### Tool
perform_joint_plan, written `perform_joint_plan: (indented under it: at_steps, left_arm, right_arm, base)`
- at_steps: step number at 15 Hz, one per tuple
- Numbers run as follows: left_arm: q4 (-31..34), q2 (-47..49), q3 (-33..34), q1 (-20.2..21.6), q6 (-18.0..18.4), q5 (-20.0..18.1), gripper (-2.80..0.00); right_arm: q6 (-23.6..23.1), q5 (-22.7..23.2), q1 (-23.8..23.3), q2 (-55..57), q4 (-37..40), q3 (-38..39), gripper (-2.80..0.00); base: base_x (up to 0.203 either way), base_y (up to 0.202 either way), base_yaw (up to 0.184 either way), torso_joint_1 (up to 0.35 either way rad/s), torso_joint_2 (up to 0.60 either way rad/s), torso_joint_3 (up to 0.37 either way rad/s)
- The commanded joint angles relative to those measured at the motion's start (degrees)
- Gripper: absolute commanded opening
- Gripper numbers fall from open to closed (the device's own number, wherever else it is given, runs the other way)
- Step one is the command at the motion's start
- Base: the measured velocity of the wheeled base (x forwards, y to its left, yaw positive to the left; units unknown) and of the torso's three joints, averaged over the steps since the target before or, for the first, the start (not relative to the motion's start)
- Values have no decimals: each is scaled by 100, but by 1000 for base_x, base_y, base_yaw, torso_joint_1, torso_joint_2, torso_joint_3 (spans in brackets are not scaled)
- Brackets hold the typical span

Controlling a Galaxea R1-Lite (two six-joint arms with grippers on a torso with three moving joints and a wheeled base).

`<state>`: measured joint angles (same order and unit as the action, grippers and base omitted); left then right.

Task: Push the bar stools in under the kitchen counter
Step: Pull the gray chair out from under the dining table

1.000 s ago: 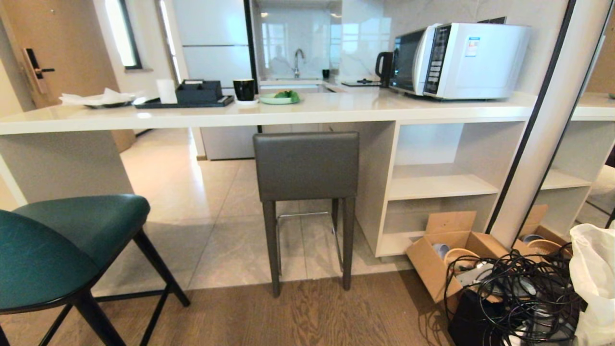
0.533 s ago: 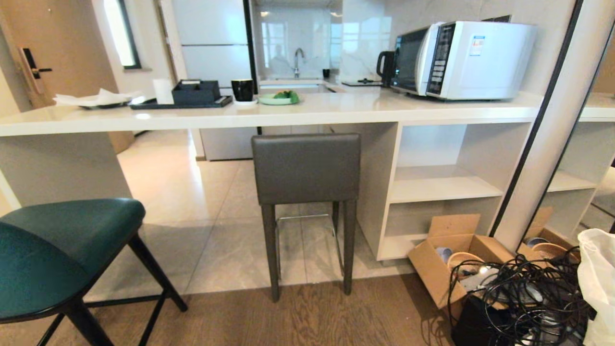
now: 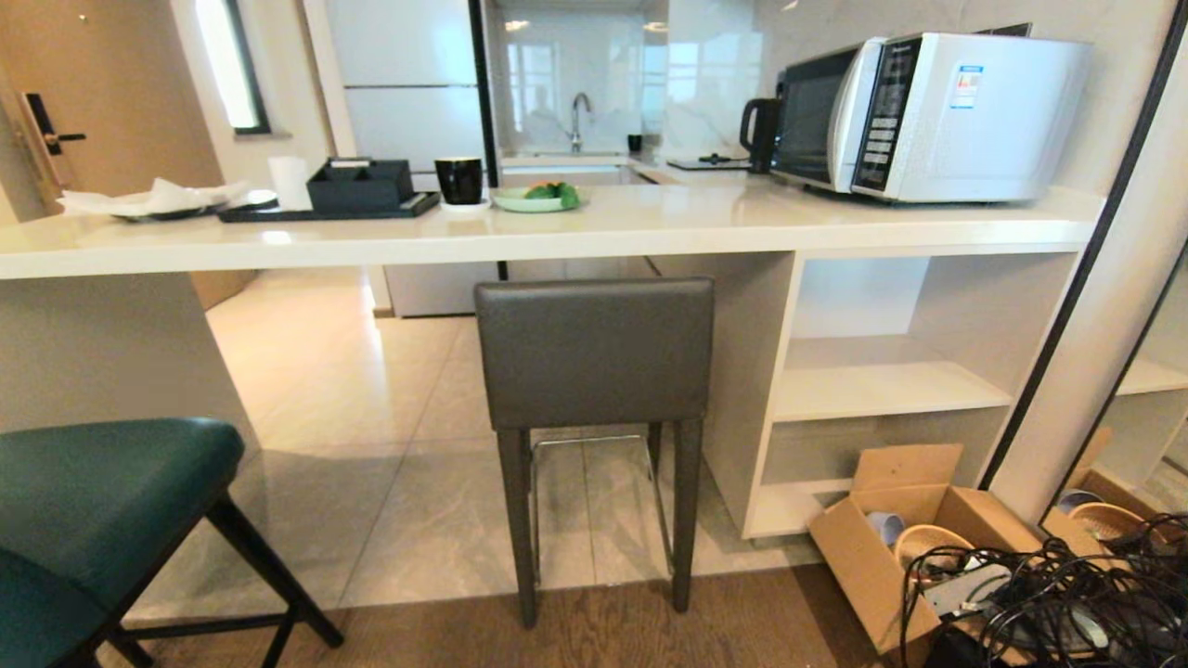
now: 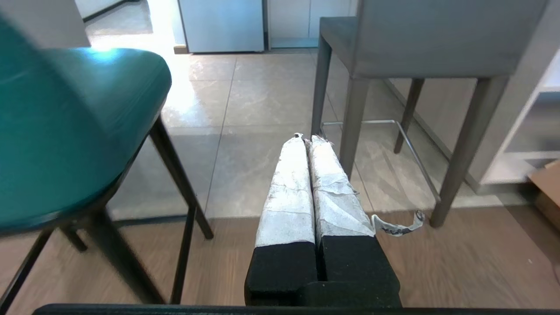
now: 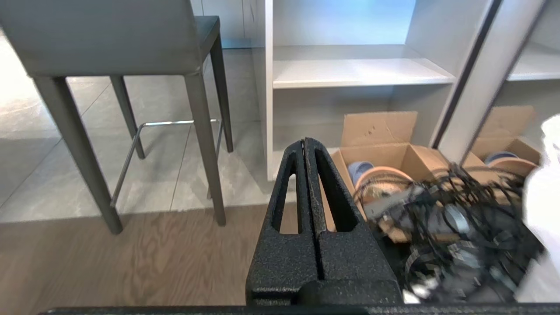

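A grey leather bar stool (image 3: 594, 353) with a square back stands straight ahead, its seat partly under the off-white kitchen counter (image 3: 650, 227); its rear legs rest on the wood floor. A teal stool (image 3: 102, 501) with thin black legs stands at the near left, out from the counter. Neither arm shows in the head view. My left gripper (image 4: 306, 139), fingers wrapped in white tape, is shut and empty, low between the teal stool (image 4: 65, 131) and the grey stool (image 4: 428, 39). My right gripper (image 5: 304, 141) is shut and empty, beside the grey stool (image 5: 109, 39).
White shelf cubbies (image 3: 882, 390) fill the counter's right end. An open cardboard box (image 3: 891, 547) and a tangle of black cables (image 3: 1058, 603) lie on the floor at the right. A microwave (image 3: 928, 116), kettle, tray, mug and plate sit on the counter.
The whole head view has shifted: the grey stool and counter look larger and nearer, the teal stool has slid toward the lower left. The camera moved forward; the stools themselves have not moved.
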<state>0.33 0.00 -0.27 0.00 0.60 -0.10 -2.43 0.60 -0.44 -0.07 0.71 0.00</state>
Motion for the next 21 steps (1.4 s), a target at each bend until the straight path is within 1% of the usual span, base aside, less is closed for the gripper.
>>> perform_joint_plan:
  at_steps: [1, 21]
  left_arm:
    - [2, 9, 0, 3, 2, 1, -280]
    - [2, 0, 0, 7, -7, 1, -280]
  right_arm:
    - [-4, 2, 0, -1, 0, 0, -280]
    - [-4, 2, 0, -1, 0, 0, -280]
  base:
    - [193, 0, 1, 1, 5, 2]
    - [195, 0, 1, 3, 2, 3]
